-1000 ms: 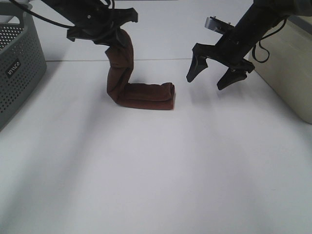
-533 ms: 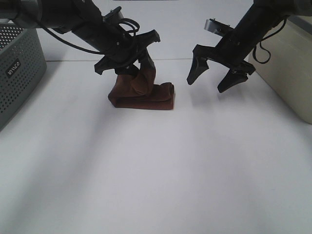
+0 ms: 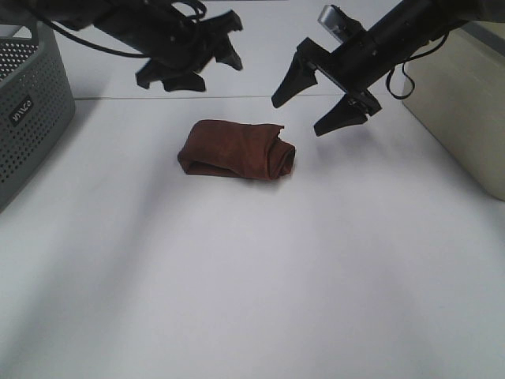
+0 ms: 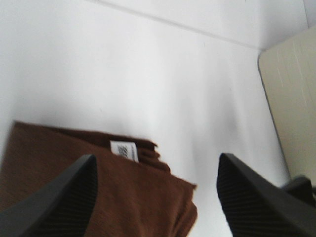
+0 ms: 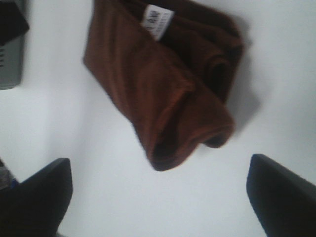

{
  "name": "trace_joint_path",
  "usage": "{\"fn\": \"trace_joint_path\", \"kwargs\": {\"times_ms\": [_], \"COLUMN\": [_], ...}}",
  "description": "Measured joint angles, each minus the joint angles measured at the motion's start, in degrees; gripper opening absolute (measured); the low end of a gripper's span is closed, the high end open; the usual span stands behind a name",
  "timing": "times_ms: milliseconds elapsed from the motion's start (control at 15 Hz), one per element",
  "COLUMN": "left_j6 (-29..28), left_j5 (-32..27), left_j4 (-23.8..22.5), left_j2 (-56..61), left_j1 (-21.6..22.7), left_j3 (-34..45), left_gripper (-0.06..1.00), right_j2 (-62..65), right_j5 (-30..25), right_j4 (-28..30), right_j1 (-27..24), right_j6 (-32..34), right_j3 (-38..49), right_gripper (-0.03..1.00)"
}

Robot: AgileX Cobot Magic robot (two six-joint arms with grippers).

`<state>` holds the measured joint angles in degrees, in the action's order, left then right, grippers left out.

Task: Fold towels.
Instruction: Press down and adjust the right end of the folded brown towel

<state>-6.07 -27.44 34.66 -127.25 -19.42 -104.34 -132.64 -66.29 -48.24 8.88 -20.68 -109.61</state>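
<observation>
The maroon towel (image 3: pixel 237 150) lies as a folded, rolled bundle on the white table, back of centre. My left gripper (image 3: pixel 197 67) hangs open and empty above and behind the towel's left end. My right gripper (image 3: pixel 304 110) is open and empty, just right of and behind the towel's right end. In the left wrist view the towel (image 4: pixel 98 197) and its white tag (image 4: pixel 123 149) show between the open fingers of the left gripper (image 4: pixel 157 160). In the right wrist view the towel (image 5: pixel 163 89) with its tag (image 5: pixel 157 22) lies beyond the open right gripper (image 5: pixel 159 160).
A grey perforated basket (image 3: pixel 24 103) stands at the left edge. A beige box (image 3: pixel 465 103) stands at the right edge, close behind my right arm; it also shows in the left wrist view (image 4: pixel 291 98). White table surface spreads in front of the towel.
My left gripper carried the raised towel end down over the rest, let go and rose back to the left. The towel now lies as a bundle. My right gripper shifted left and up.
</observation>
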Motion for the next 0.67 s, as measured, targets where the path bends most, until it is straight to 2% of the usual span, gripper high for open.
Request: {"fn": "trace_joint_path", "kwargs": {"times_ms": [200,333,467,667], "left_j6": [0.23,0.23,0.23,0.23], "left_j5": [0.69,-1.72,-3.15,-3.95], "left_j4": [-3.04,-3.84,-3.90,-3.90], "left_j2": [1.78,1.78,1.78,1.78], "left_j1": [5.50,8.54,9.74,9.91], "left_j3": [0.00,0.00,0.00,0.00], "left_gripper": [0.66,0.66,0.66,0.66], "right_j2": [0.11,0.00,-1.55,-4.87], "right_j5": [-1.95,-2.01,-0.80,3.95], "right_j4": [-8.14,-9.00,-10.14,-11.00], "right_j1": [3.27,6.65,8.59,7.68], "right_j6": [-4.35,-5.50,-7.62,-8.65], "right_j3": [-0.06,-0.06,-0.11,-0.11], "right_gripper": [0.89,0.89,0.89,0.89]}}
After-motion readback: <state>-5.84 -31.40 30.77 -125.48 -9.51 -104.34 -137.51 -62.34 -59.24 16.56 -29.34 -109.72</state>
